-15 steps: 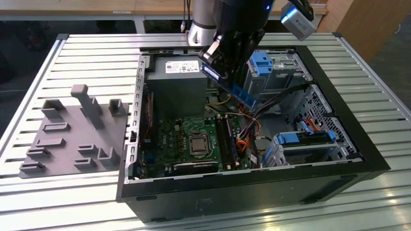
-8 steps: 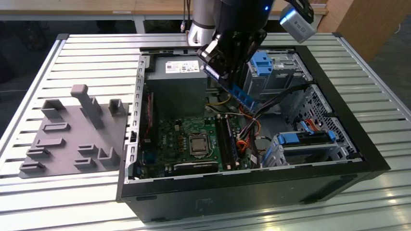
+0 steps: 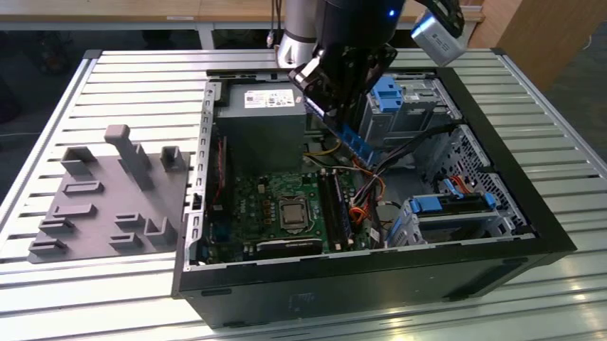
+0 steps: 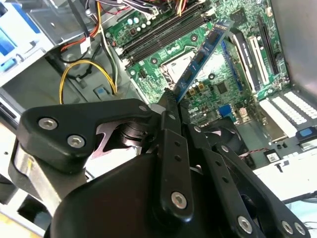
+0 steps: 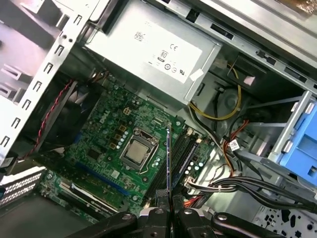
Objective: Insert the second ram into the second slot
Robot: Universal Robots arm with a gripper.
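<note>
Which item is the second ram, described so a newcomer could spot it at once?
Start at the open black computer case. Above its green motherboard, the gripper pinches the second ram by one end. Unlike the chunky bright-blue drive-bay tabs, it is a thin, flat, dark-blue stick with black chips.

Arm reaching down, claw closed tight on the second ram

The arm is showing a pale grey cylindrical link beside a black housing, where a small blue light is glowing; the pincer is showing matt black linkage bars with rounded ends, carrying silver screws; a steel-coloured bracket, possibly a mount, is gleaming behind them.
</note>
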